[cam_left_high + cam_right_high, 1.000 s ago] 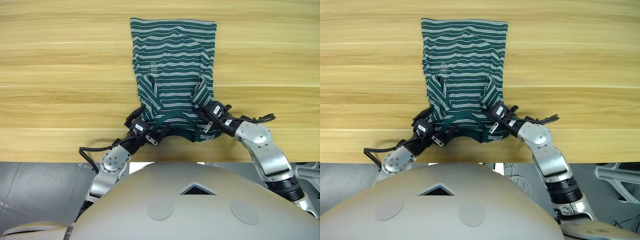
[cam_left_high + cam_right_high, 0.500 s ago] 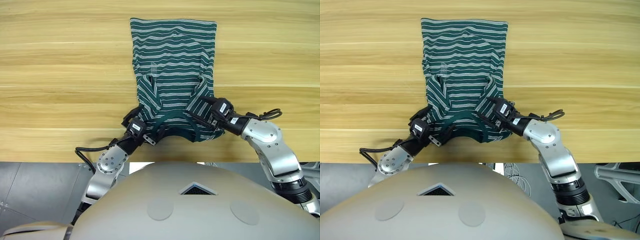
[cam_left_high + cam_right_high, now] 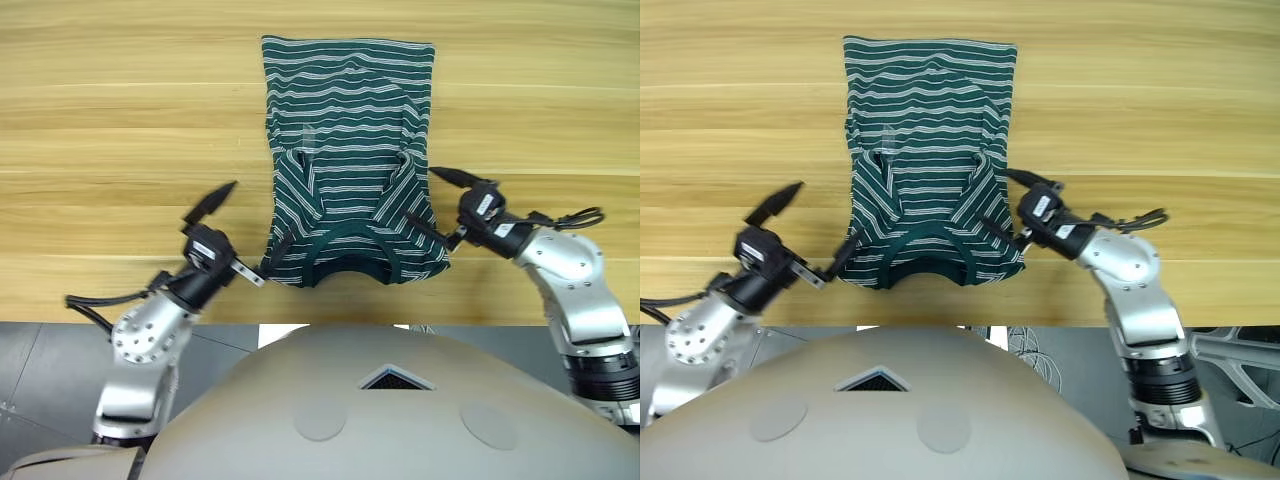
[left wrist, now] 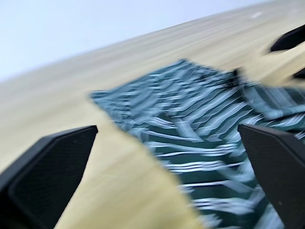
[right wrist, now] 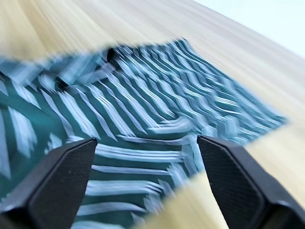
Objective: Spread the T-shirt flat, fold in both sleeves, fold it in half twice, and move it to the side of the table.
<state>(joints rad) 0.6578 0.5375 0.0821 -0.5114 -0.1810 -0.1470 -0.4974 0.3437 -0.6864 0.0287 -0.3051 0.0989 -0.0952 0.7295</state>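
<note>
Your T-shirt (image 3: 348,150), dark green with thin white stripes, lies flat on the wooden table (image 3: 120,120) in the head views. Its hem is at 12 o'clock and its collar at 6 o'clock, toward the robot. Both sleeves are folded in over the front, and their stripes run slantwise on either side of the neckline. The cloth forms one long panel that has not yet been folded in half.

Your left gripper (image 3: 260,210) sits at about 8 o'clock from the middle of the shirt, just beside the panel's left edge near the collar end. Its two fingers are spread wide and hold nothing. One fingertip points out over bare wood toward 1 o'clock. The other reaches to the shirt's left edge, but it is raised above the cloth and does not touch it. In the left wrist view the two dark fingers (image 4: 52,167) stand far apart, with the striped fabric and table between them.

Your right gripper (image 3: 420,193) sits at about 4 o'clock from the shirt's middle, at the right edge beside the folded right sleeve. Its fingers are also spread wide and grip nothing. The far fingertip is over wood just off the edge, and the near one overlaps the sleeve fold. Whether that tip rests on the fabric cannot be told. In the right wrist view the fingers (image 5: 57,176) are well apart, with the striped cloth lying loose between them.
</note>
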